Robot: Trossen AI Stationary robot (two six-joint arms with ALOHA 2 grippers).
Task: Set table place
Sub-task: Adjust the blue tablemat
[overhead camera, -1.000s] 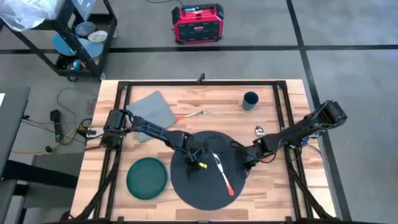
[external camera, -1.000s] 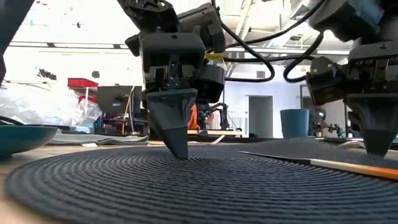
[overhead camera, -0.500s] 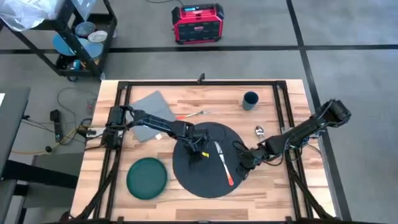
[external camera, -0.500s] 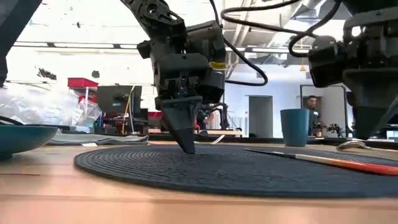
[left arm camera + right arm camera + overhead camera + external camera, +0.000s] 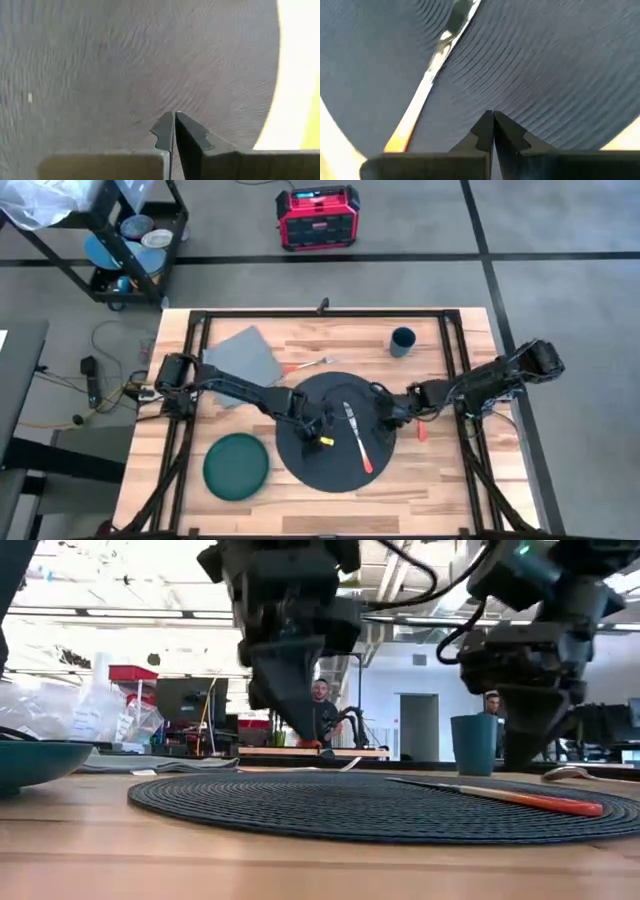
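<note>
The round dark grey mat (image 5: 335,430) lies on the wood table (image 5: 300,350), and the rest sits around it. A knife with an orange handle (image 5: 357,442) lies on the mat. The left gripper (image 5: 318,427) is over the mat's middle, the right gripper (image 5: 388,415) at its right edge. A green plate (image 5: 237,467) sits left of the mat, a grey cloth (image 5: 245,360) and fork (image 5: 310,364) beyond it, a dark cup (image 5: 402,341) farther off

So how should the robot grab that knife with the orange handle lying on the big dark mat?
Probably by the orange handle, coming straight down from above. The knife lies flat on the mat, so nothing can slide under it; fingers should straddle its narrow width. The handle end points toward the table's front edge, clear of both grippers.
</note>
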